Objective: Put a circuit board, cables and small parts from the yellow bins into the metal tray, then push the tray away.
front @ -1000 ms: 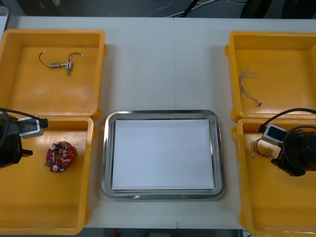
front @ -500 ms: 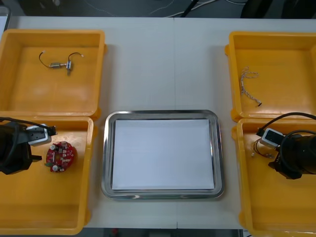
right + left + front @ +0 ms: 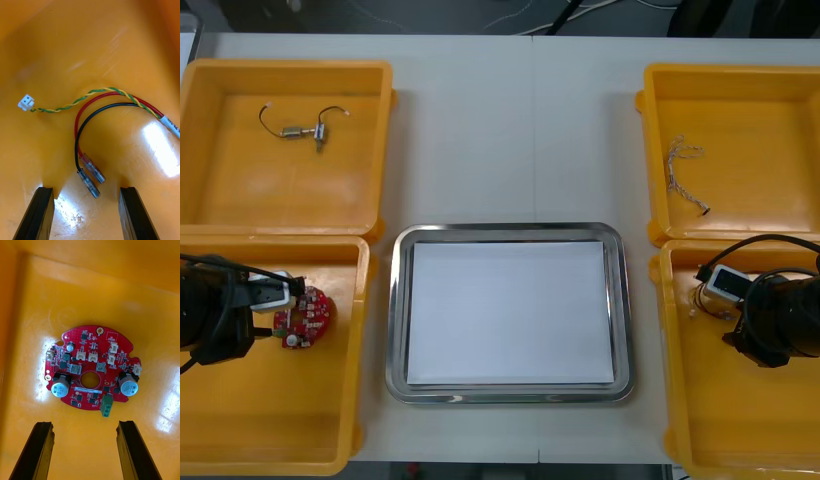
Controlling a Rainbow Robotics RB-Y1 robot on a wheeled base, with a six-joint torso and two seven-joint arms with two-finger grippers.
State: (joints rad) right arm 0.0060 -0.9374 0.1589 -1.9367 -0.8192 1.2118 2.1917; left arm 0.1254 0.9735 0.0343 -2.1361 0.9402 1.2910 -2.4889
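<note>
A light table is seen from above. Four yellow bins are set on it, two at each side, and a metal tray is placed between the near pair. The tray is lined white and nothing is held in it, so the task is judged to be at its start.

A round red circuit board is laid flat in the near left bin. The left gripper is held low over that bin, with its fingers spread apart and nothing between them. The board is found straight ahead of the fingers, centred on their gap but beyond the tips. Being round, it has no long axis, and its green block is turned toward the fingers. A short advance and descent is judged to be needed before it can be gripped. The gap is too narrow to span the board.

The right gripper is held over the near right bin, its fingers likewise apart and empty. The two sleeved ends of a red and black cable are laid just ahead of the gap, slanted across it. A twisted yellow and green cable with a white plug is laid farther off.

A pale twisted cable is kept in the far right bin. A small metal part with thin dark wires is kept in the far left bin.
</note>
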